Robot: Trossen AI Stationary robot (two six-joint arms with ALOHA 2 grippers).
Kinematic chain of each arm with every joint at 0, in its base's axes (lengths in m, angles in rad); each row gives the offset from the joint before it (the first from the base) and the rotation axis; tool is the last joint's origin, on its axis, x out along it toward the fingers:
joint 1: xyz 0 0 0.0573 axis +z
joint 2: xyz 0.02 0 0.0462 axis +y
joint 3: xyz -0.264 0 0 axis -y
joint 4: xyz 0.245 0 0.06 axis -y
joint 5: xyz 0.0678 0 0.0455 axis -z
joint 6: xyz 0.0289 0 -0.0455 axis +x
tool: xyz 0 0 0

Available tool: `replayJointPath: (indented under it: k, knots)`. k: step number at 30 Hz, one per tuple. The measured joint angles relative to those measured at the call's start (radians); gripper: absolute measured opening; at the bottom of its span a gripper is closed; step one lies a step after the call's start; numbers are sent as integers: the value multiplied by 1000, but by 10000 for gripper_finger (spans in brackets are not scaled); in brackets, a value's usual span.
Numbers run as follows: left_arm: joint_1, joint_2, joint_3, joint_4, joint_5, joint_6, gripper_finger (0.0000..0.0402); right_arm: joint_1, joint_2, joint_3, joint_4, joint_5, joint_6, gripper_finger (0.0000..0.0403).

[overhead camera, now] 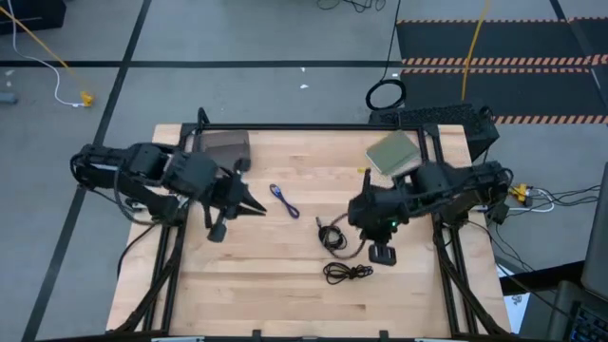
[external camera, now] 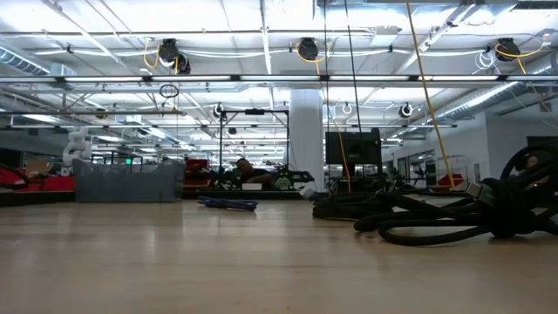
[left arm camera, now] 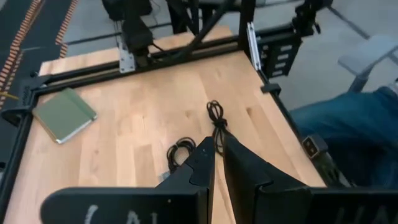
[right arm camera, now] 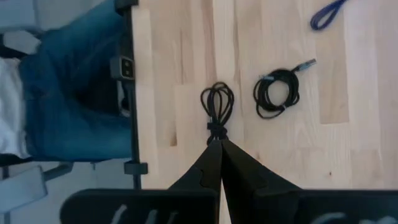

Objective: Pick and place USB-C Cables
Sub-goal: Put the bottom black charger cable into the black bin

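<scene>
Nothing has been picked up yet, as far as the pictures show. All three cables lie loose on the wooden counter [overhead camera: 237, 294], and both hands are empty.

Nearest the front edge of the counter is a black cable tied in a bundle [overhead camera: 348, 273]. The right hand [overhead camera: 382, 254] is moving high above the counter. In the right wrist view its two fingers [right arm camera: 219, 163] are pressed together, with the tips well above the bundle's knot and not around it.

A bit farther back is the other black cable, a round coil [overhead camera: 332, 234], close to the right arm. The blue-purple cable [overhead camera: 284, 201] lies in the middle of the counter, between the two arms.

The left hand [overhead camera: 255, 203] is moving high above the counter, with its fingers close together and holding nothing.

At the back of the counter are a green notebook [overhead camera: 392, 153] and a grey-brown box.

I cannot tell where the cables should go. So I think the job is only starting, with three cables left to move.
</scene>
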Motion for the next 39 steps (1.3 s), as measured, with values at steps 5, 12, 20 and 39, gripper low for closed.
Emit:
replayJointPath:
  k: [5,12,20,39]
  knots:
    - [-61,27,-102,62,-64,-17,37,47,0,-100,2,23,56,0]
    - [-102,27,-267,204,-91,-16,37,88,1,-317,123,26,62,0]
    - [-105,27,-380,335,-108,0,37,94,1,-622,337,-47,39,0]
    - [-103,26,-397,377,-122,23,37,164,0,-841,643,21,-27,116]
